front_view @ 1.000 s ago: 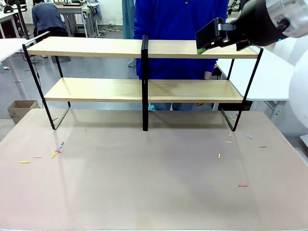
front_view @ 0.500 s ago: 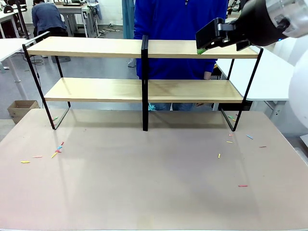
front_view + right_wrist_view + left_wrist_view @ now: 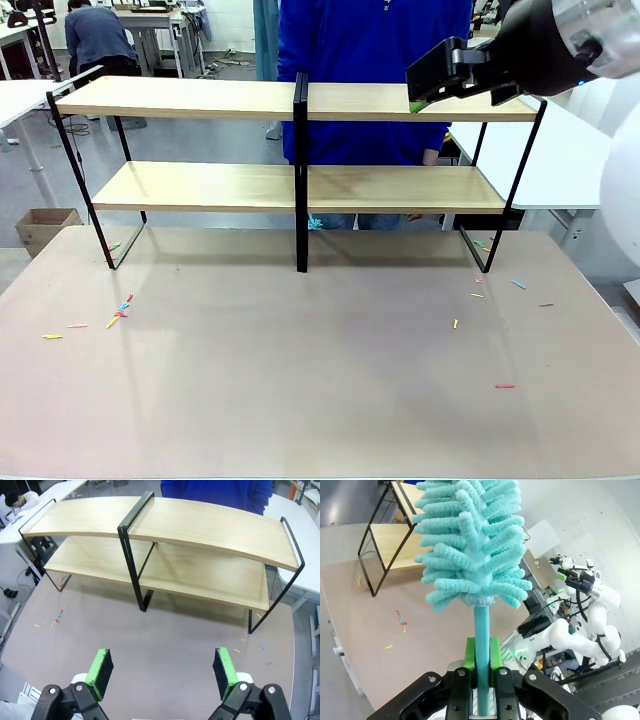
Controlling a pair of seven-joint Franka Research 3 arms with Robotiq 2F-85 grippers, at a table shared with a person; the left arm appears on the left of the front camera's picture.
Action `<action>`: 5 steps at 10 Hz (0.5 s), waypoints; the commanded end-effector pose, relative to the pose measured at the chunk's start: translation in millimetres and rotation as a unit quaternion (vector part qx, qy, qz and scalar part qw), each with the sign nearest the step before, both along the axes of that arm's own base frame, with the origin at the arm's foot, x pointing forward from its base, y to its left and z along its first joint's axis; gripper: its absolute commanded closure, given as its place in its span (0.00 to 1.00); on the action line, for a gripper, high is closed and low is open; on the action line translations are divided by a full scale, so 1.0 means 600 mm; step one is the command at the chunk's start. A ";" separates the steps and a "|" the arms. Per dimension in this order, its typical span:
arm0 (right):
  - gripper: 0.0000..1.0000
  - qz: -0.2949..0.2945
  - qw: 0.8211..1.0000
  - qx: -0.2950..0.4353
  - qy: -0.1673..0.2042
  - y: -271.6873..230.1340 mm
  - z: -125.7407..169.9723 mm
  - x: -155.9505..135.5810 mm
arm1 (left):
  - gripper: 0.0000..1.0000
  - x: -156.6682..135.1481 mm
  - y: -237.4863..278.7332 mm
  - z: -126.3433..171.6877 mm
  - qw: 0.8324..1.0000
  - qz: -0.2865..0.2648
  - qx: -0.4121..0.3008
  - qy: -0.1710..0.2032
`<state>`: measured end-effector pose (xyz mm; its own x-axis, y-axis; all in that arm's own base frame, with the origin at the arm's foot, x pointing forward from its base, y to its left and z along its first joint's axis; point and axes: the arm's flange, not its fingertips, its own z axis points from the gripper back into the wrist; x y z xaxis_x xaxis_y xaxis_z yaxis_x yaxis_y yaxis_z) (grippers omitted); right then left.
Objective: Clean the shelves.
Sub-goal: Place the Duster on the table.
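Shelves: the two-tier rack of light-wood boards (image 3: pixel 290 100) stands at the far side of the beige-brown tabletop (image 3: pixel 320 400), with a person in a blue top (image 3: pixel 375 40) right behind it; both boards look bare.
Left gripper: the left gripper (image 3: pixel 479 672) is clenched on the turquoise handle of a fluffy chenille duster (image 3: pixel 472 545), head pointing up and away, well apart from the rack's end frame seen beyond it.
Right gripper: the right gripper (image 3: pixel 162 672) has its jaws spread wide and holds nothing; it looks down on the rack from the near side and from above.
Debris: small coloured scraps (image 3: pixel 118 312) lie scattered on the tabletop near both feet of the rack.
Step in hand: judged as the approach, with the duster gripped but not yet on a board.
Next move: probably bring the duster head over to a board end, lower it flat onto the wood, and sweep along, steering round the central black post (image 3: pixel 300 170).
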<state>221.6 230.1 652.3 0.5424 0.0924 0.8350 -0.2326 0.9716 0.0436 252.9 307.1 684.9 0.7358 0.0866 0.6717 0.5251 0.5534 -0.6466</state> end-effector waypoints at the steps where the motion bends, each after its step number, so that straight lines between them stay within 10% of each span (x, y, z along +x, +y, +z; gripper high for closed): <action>1: 0.00 0.000 1.000 0.001 0.000 -0.001 0.001 0.001 | 0.87 -0.002 -0.001 0.005 1.000 -0.006 -0.002 -0.012; 4: 0.00 0.000 1.000 0.000 0.000 0.000 0.000 0.000 | 0.87 0.000 0.000 0.000 1.000 0.000 0.000 0.000; 5: 0.00 -0.003 0.997 0.038 0.061 -0.043 -0.004 -0.001 | 0.87 -0.030 -0.041 -0.030 0.994 -0.104 0.024 0.012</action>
<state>223.5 223.6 650.6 0.5741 0.0717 0.8157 -0.2219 0.9725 0.0707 249.5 298.7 678.0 0.7534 0.0313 0.6569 0.5478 0.5229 -0.6531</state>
